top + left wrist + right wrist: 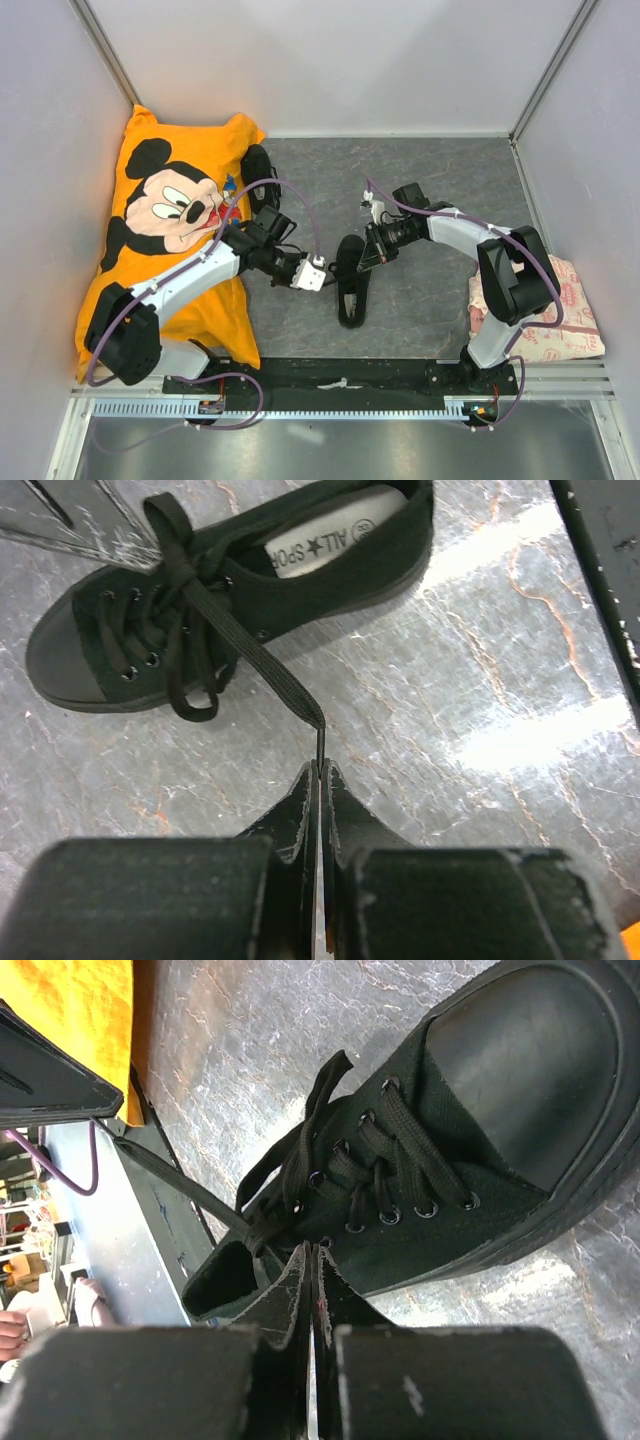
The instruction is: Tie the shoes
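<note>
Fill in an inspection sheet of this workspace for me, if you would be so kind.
Surface: grey marbled mat.
Job's things: one black shoe lies mid-mat with its laces untied; a second black shoe lies at the pillow's edge.
Clutter: orange Mickey Mouse pillow on the left; pink-patterned cloth on the right.
Hands: left hand shut on a lace stretched out from the mid-mat shoe; right hand shut at that shoe's opening, and whether it pinches a lace cannot be told.
Cables: purple cables loop along both arms.
Surroundings: pale walls on three sides.
</note>
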`<state>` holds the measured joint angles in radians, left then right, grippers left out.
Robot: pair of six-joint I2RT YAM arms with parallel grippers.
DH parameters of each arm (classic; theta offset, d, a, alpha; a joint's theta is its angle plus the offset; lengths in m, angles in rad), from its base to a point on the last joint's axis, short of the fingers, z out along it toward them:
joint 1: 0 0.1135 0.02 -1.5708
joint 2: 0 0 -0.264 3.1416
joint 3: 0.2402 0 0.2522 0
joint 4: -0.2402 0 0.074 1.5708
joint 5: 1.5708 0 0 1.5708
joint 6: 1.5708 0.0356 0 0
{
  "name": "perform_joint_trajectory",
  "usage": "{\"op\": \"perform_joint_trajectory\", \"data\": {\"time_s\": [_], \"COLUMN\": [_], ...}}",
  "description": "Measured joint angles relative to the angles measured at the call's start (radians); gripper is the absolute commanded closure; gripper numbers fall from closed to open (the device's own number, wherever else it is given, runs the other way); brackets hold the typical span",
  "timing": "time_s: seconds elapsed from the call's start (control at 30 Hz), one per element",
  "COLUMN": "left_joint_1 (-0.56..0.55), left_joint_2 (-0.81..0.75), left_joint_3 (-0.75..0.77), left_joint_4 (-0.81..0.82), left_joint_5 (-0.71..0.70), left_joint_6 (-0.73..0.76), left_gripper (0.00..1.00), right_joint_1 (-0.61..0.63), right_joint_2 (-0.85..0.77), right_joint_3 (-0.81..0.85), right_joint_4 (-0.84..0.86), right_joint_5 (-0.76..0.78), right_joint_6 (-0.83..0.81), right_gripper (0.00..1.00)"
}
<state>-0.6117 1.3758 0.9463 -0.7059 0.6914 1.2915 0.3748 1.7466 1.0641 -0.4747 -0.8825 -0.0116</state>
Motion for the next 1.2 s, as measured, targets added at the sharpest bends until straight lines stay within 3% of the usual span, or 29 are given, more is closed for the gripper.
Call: {"op": "perform_joint_trajectory", "data": {"time_s": [0.63,0.7,0.77,0.8,0.87,1.2], "left_joint_1": [0.000,0.000,-0.001,-0.001,-0.001,-0.003], "left_joint_2": [-0.128,-0.128,-0.128,-0.127,-0.126,-0.104], "left_joint_3": [-0.135,-0.136,-0.136,-0.136,-0.136,-0.136], "left_joint_4": [-0.010,-0.011,-0.010,-0.010,-0.008,-0.001], "left_joint_5": [0.000,0.000,0.000,0.000,0.000,0.000], "left_joint_6": [0.012,0.014,0.014,0.014,0.014,0.024], "left_gripper": [0.98,0.98,0.98,0.98,0.99,0.99], "right_joint_1": [-0.012,-0.012,-0.012,-0.013,-0.013,-0.013], "right_joint_2": [-0.061,-0.070,-0.076,-0.078,-0.078,-0.046], "right_joint_3": [0.000,0.000,0.000,0.000,0.000,0.000], "right_joint_4": [-0.022,-0.024,-0.031,-0.034,-0.041,-0.039], "right_joint_5": [0.106,0.106,0.095,0.090,0.076,0.034], "right_joint_6": [-0.034,-0.039,-0.043,-0.046,-0.045,-0.018], "right_gripper": [1.00,0.78,0.61,0.59,0.55,0.57]}}
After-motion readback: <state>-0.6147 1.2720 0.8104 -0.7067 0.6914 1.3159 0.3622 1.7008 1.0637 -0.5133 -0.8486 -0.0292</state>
